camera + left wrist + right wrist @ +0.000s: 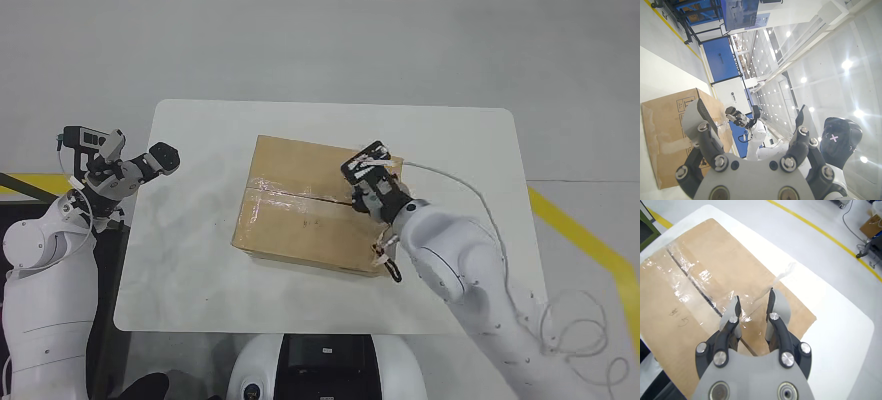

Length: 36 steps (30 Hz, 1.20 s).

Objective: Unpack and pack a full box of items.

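Cardboard box [295, 215] — under right pincer [754, 299]

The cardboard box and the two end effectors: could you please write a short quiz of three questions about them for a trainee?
1. True or false: the flaps of the cardboard box stand open.
2. The right end effector is: A) beside the table, B) over the box's taped seam, C) inside the box.
3. Fill in: the left end effector, near the table's edge and away from the box, has its fingers ____.

Key: 1 false, the flaps are closed under clear tape; 2 B; 3 open.
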### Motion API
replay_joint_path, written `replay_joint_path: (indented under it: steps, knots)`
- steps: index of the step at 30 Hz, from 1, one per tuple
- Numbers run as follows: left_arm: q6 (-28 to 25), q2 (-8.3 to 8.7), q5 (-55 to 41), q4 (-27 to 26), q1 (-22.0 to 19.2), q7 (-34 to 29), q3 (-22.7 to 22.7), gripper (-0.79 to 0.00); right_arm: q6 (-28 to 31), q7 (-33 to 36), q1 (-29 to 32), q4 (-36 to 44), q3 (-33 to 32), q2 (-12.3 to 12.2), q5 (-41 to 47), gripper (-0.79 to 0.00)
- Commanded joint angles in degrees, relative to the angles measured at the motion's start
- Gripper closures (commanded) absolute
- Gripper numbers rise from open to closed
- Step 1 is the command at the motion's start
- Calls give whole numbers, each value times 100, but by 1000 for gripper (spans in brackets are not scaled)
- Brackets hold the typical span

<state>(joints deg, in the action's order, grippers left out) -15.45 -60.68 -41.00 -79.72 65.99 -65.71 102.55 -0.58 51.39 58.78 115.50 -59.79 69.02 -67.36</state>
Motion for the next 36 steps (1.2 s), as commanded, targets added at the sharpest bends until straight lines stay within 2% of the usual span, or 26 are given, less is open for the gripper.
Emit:
replay_joint_path:
  steps: [1,13,19,21,22,27,32,36]
  knots:
    - [0,0,0,0,0,0,0,-785,-50,-29,25,19,-112,5,192,-283]
    - [0,0,0,0,0,0,0,-785,-777,-123,23,-247,-477,100,1304,-234]
    - [0,0,0,0,0,0,0,-785,-1245,-466,-27,-453,-577,173,1878,-105]
    - [0,0,0,0,0,0,0,-785,-1403,-586,8,-414,-655,189,2055,-12]
    - [0,0,0,0,0,0,0,-785,-1482,-640,35,-372,-710,191,2095,0]
    - [0,0,0,0,0,0,0,-785,-1830,-831,368,67,-977,199,2499,0]
    - [0,0,0,0,0,0,0,-785,-1891,-825,657,369,-1242,192,2974,0]
    - [0,0,0,0,0,0,0,-785,-2074,-1091,918,583,-1420,209,3421,0]
